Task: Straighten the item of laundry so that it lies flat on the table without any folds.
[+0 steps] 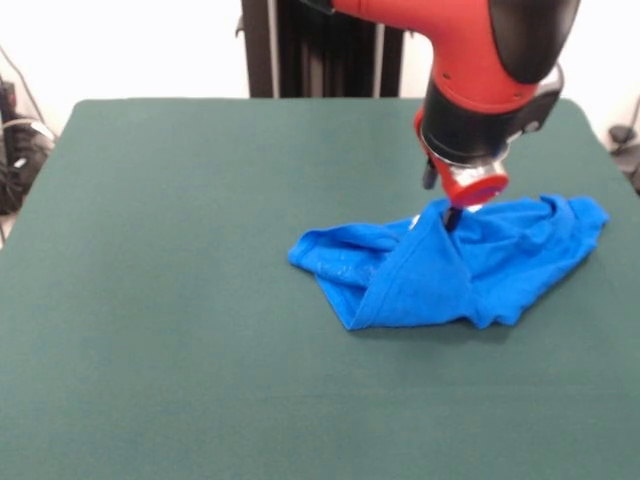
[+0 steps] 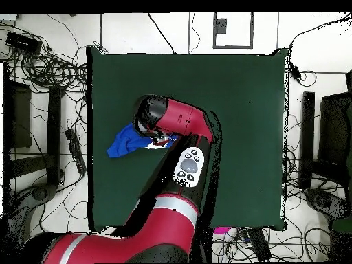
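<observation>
Front view
Shirt: bright blue, crumpled in a heap on the right half of the table, nearer the far edge than the near one; folded over itself in several places, with one flap forming a pointed ridge rising to the gripper.
Table: dark green top, far wider than the shirt.
Gripper: hangs from the red and black arm, its tip down in the cloth at the peak of the ridge.
Jaws: open, one finger dipping into the cloth.

Overhead view
Shirt: blue bundle near the table's left edge, about midway along it, partly covered by the arm.
Arm: reaches over the table from the bottom, its head above the shirt.
Gripper: hidden beneath the arm's head.
</observation>
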